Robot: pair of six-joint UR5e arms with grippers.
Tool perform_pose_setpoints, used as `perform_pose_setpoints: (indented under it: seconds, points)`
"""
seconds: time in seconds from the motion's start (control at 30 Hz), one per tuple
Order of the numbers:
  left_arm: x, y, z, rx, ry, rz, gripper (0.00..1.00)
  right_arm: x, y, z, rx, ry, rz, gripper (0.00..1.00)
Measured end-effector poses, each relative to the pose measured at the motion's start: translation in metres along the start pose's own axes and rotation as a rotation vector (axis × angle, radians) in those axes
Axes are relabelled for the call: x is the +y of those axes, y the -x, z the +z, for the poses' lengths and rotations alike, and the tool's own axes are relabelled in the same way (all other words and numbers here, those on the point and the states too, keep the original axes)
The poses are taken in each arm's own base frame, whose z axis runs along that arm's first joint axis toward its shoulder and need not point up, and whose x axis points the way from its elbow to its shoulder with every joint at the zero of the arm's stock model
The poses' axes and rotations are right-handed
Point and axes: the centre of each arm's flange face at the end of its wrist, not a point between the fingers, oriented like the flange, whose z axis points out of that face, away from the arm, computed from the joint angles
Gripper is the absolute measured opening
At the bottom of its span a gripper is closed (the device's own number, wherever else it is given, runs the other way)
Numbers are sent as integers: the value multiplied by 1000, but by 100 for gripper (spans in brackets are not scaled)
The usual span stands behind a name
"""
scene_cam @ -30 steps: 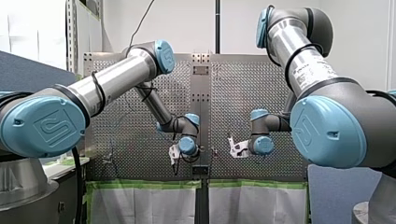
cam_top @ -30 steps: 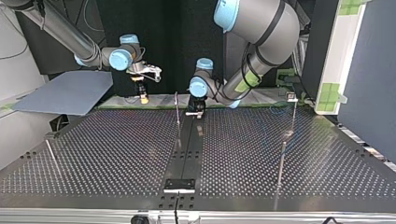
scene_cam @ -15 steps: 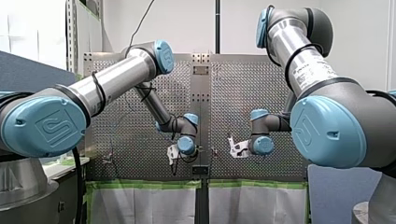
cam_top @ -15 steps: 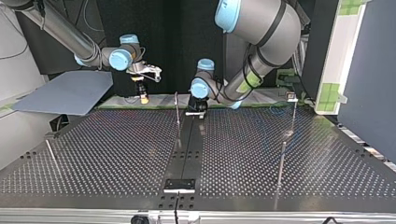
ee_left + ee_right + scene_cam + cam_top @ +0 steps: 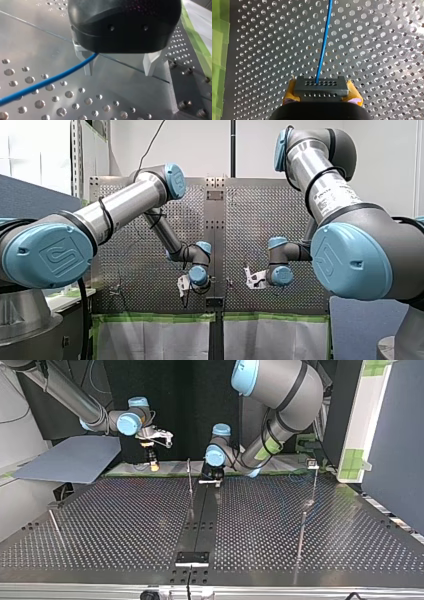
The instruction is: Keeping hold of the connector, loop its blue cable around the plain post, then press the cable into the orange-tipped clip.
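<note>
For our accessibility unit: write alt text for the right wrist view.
My right claw clamps a black connector between yellow pads; its blue cable runs straight ahead over the perforated table.

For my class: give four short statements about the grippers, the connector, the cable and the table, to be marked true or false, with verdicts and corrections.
1. My right gripper is shut on a black connector. True.
2. The cable leaving the connector is red. False: it is blue.
3. The fingers of my left gripper are pressed together. False: they stand apart, with nothing clamped between them.
4. The table under the cable is perforated metal. True.
</note>
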Motion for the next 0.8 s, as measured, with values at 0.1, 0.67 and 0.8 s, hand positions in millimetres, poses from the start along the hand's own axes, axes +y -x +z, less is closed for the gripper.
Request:
perform_pose_setpoints:
  seconds: [0.1,0.67,0.8]
  points:
    - [0,0,0,0,2,0,100,0,0,0,0,0,0,0]
    - [1,0,-1,-1,16,1,100,0,0,0,0,0,0,0]
    - [1,1,-1,-1,18,1,100,0,0,0,0,0,0,0]
